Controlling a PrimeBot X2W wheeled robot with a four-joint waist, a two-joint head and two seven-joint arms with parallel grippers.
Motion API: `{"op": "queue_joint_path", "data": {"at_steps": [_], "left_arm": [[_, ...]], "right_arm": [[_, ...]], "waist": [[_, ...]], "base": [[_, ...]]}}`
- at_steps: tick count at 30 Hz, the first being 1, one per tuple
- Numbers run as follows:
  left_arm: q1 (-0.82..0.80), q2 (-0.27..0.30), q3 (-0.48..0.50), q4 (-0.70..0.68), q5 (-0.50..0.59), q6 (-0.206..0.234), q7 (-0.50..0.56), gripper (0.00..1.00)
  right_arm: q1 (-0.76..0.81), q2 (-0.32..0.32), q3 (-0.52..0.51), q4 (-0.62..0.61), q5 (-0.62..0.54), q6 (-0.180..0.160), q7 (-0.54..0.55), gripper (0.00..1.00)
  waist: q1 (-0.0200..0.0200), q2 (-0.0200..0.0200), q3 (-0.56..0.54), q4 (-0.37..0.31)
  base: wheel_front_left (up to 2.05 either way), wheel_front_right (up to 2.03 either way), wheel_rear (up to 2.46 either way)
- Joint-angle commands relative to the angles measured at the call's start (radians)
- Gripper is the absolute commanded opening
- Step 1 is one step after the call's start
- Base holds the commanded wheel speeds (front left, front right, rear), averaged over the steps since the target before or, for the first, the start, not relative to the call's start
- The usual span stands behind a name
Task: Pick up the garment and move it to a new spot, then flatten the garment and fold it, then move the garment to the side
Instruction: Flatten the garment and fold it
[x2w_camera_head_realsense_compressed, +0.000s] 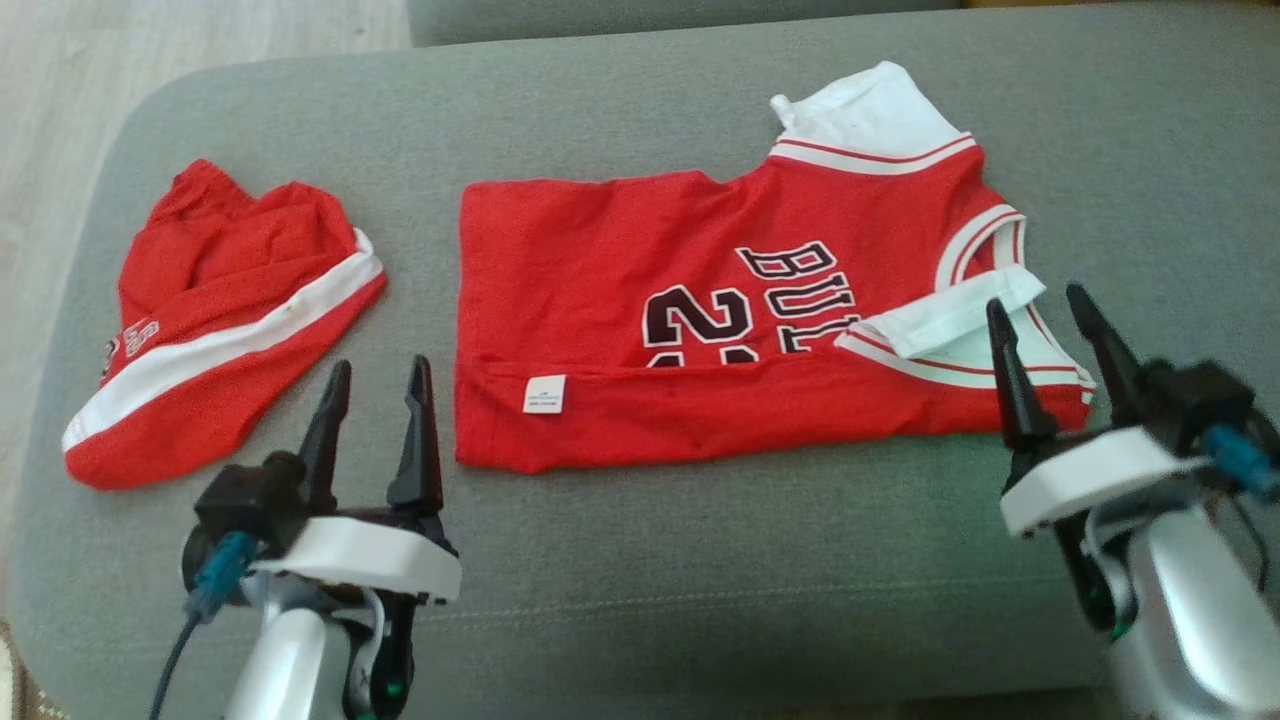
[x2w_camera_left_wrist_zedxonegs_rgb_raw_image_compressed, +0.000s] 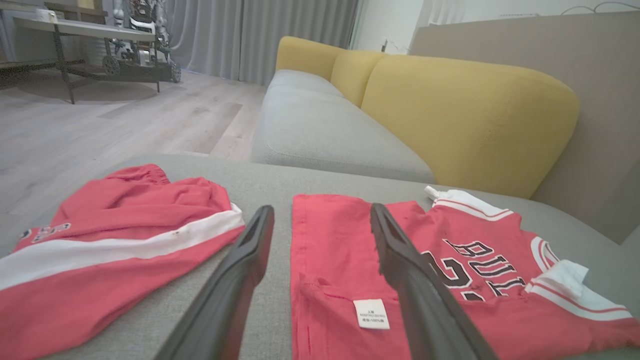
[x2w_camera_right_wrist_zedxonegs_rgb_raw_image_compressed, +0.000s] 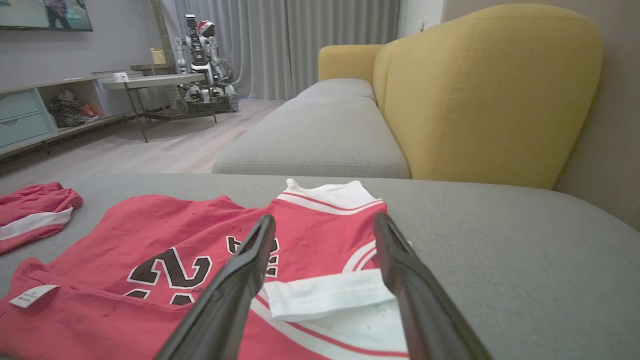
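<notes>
A red basketball jersey (x2w_camera_head_realsense_compressed: 700, 300) with white trim and dark lettering lies flat on the grey cushion (x2w_camera_head_realsense_compressed: 650, 560), its near long edge folded over so a white label (x2w_camera_head_realsense_compressed: 544, 393) faces up. The jersey (x2w_camera_left_wrist_zedxonegs_rgb_raw_image_compressed: 450, 270) (x2w_camera_right_wrist_zedxonegs_rgb_raw_image_compressed: 150, 250) lies just beyond both sets of fingers. My left gripper (x2w_camera_head_realsense_compressed: 378, 385) (x2w_camera_left_wrist_zedxonegs_rgb_raw_image_compressed: 320, 220) hovers open just left of the jersey's near left corner, holding nothing. Over the jersey's right armhole end, my right gripper (x2w_camera_head_realsense_compressed: 1040, 305) (x2w_camera_right_wrist_zedxonegs_rgb_raw_image_compressed: 322, 225) is open and empty, above a turned-over white strap (x2w_camera_right_wrist_zedxonegs_rgb_raw_image_compressed: 325, 295).
Crumpled red shorts (x2w_camera_head_realsense_compressed: 220, 320) (x2w_camera_left_wrist_zedxonegs_rgb_raw_image_compressed: 100, 250) with a white band lie at the cushion's left end, near its rounded edge. Wooden floor (x2w_camera_head_realsense_compressed: 60, 90) lies beyond. A yellow sofa back (x2w_camera_right_wrist_zedxonegs_rgb_raw_image_compressed: 490, 90) and a second grey seat (x2w_camera_left_wrist_zedxonegs_rgb_raw_image_compressed: 330, 135) stand behind.
</notes>
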Motion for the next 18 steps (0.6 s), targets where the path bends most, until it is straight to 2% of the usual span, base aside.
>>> {"op": "queue_joint_path", "data": {"at_steps": [1, 7, 18], "left_arm": [[-0.034, 0.004, 0.019, -0.022, -0.009, 0.009, -0.008, 1.00], [-0.047, 0.004, -0.016, 0.083, -0.003, 0.030, -0.008, 1.00], [-0.154, 0.003, -0.020, 0.352, 0.014, 0.077, -0.008, 1.00]], "right_arm": [[0.006, 0.023, -0.013, -0.059, -0.031, 0.000, -0.012, 1.00], [0.064, 0.089, -0.044, -0.124, -0.096, 0.000, -0.013, 1.00], [0.060, 0.104, -0.041, -0.165, -0.112, 0.000, -0.013, 1.00]], "waist": [[0.0000, 0.0000, 0.003, -0.009], [0.0000, 0.0000, 0.014, -0.045], [0.0000, 0.0000, 0.057, -0.101]], "base": [[0.00, 0.00, 0.00], [0.00, 0.00, 0.00], [0.00, 0.00, 0.00]]}}
